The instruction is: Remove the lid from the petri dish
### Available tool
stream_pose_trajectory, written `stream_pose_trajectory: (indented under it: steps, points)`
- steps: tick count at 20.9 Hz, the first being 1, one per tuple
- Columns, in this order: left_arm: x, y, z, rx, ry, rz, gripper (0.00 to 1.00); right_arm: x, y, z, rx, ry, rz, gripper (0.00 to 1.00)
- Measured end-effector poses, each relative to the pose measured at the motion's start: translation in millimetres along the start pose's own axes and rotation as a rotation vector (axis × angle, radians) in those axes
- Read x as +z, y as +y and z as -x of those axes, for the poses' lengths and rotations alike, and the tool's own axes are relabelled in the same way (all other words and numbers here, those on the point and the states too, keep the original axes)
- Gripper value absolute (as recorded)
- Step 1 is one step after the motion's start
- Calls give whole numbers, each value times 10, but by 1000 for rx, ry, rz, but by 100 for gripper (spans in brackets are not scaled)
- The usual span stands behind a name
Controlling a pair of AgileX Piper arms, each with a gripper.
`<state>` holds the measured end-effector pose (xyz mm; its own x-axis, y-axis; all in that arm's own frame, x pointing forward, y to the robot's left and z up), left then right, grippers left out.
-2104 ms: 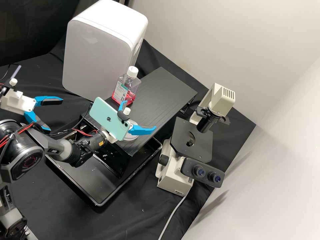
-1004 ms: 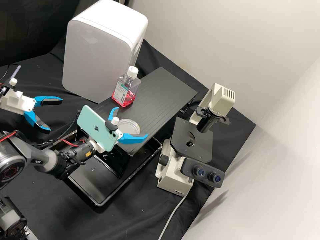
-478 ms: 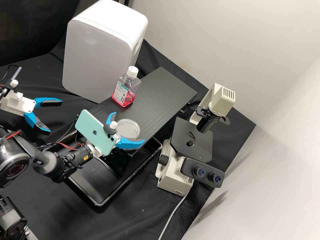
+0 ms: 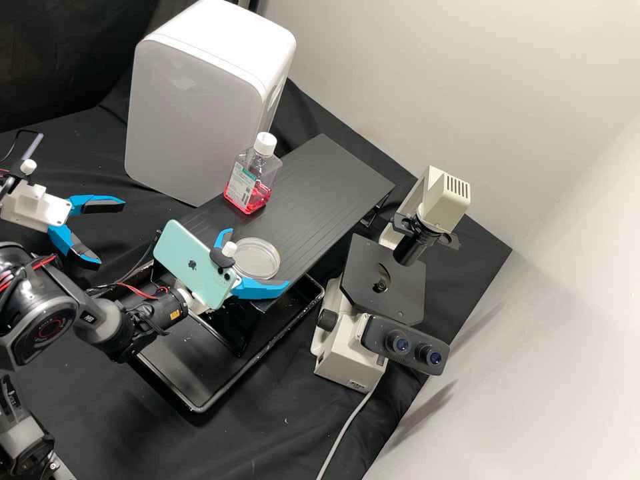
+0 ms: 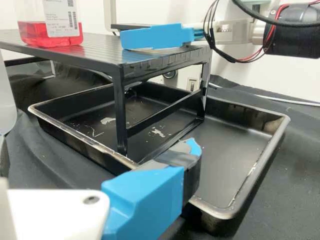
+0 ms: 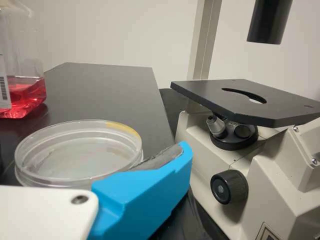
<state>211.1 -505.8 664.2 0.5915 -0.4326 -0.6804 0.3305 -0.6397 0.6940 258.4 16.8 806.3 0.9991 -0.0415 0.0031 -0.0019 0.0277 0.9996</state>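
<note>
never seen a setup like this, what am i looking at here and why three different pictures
These are two robot arms at a black bench. The wide picture comes from a fixed camera above. The other two come from cameras on each arm's wrist, so the blue shapes at their bottom edges are that arm's own fingers. On the bench a black rack stands in a black tray, with a microscope beside it and a white box behind. On the rack sit a flask of red liquid and a clear petri dish with its lid on. The right gripper is open with one finger on either side of the dish, gripping nothing yet. The left gripper hangs open off to the side, empty.
</note>
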Motion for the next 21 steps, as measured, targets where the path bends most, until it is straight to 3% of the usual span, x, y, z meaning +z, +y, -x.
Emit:
stream_pose_trajectory:
  steps: [5, 6, 21]
  points:
    - [0, 0, 0, 0, 0, 0, 100, 0, 0, 0, 0, 0, 2, 100]
    - [0, 0, 0, 0, 0, 0, 100, 0, 0, 0, 0, 0, 2, 0]
    - [22, -9, -8, -4, -9, -1, 100, -6, 5, 0, 5, 7, 5, 0]
